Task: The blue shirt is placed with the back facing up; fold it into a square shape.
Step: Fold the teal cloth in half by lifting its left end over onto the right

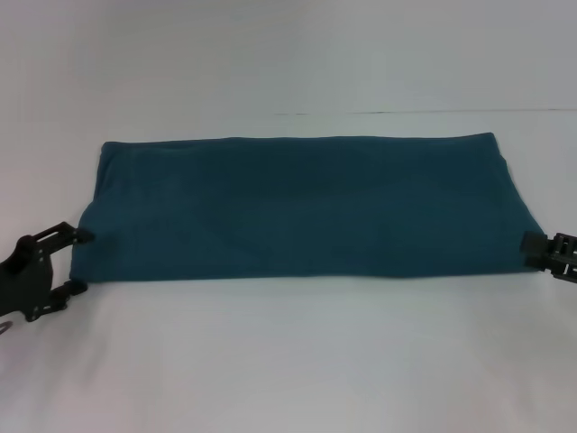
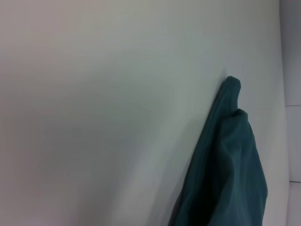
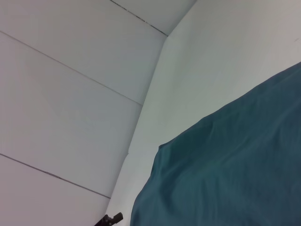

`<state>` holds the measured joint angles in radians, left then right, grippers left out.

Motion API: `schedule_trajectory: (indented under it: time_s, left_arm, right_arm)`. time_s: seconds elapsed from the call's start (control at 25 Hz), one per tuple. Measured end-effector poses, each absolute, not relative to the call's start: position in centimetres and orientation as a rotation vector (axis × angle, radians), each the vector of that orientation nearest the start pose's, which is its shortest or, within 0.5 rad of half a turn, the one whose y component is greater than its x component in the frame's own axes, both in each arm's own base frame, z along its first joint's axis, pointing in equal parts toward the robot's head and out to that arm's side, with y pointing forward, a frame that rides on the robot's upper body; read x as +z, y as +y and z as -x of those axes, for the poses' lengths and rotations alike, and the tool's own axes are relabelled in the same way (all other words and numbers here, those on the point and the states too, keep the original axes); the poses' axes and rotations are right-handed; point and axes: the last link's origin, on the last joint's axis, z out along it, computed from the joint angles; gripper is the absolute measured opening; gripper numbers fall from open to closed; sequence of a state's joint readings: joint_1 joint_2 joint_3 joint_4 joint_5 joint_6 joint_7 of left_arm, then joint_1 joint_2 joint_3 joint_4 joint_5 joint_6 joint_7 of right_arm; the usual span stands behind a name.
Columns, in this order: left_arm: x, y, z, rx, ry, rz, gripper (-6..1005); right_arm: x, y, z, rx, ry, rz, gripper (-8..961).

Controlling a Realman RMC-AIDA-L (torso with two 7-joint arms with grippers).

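The shirt (image 1: 297, 206) stretches lengthwise between both pincers: left gripper (image 1: 79, 261) spread open at its end, right gripper (image 1: 532, 245) (jaws unreadable) opposite.

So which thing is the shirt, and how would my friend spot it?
Look at the white table before the robot. Across its middle lies the blue shirt, folded into a long flat band, with the left gripper and right gripper at its ends. It is the only dark teal thing there.

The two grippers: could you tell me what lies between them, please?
The head view shows only the blue shirt, folded into a long band on the table, spanning from the left gripper to the right gripper.
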<state>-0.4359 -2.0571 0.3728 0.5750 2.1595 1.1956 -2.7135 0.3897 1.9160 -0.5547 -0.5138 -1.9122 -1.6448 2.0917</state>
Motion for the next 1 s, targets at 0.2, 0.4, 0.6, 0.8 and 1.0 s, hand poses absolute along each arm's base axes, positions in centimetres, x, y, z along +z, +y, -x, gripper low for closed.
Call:
schedule_trajectory:
  time_s: [0.2, 0.4, 0.6, 0.8, 1.0]
  left_arm:
    - [2.4, 32.9, 36.8, 1.174, 2.902, -1.519, 831]
    - [2.2, 33.8, 36.2, 1.166, 2.896, -1.552, 829]
    - [2.1, 34.8, 35.6, 1.166, 2.888, -1.583, 826]
    - [1.9, 35.3, 35.3, 1.145, 2.886, -1.611, 824]
    - [2.1, 35.6, 35.0, 1.122, 2.858, -1.696, 822]
  right_arm:
    - [6.4, 29.2, -33.3, 1.010, 1.783, 2.168, 681]
    - [6.5, 29.2, -33.3, 1.016, 1.782, 2.163, 680]
    - [6.5, 29.3, -33.3, 1.021, 1.777, 2.162, 680]
    - [6.5, 29.3, -33.2, 1.029, 1.773, 2.162, 680]
    - [6.5, 29.3, -33.2, 1.039, 1.767, 2.164, 680]
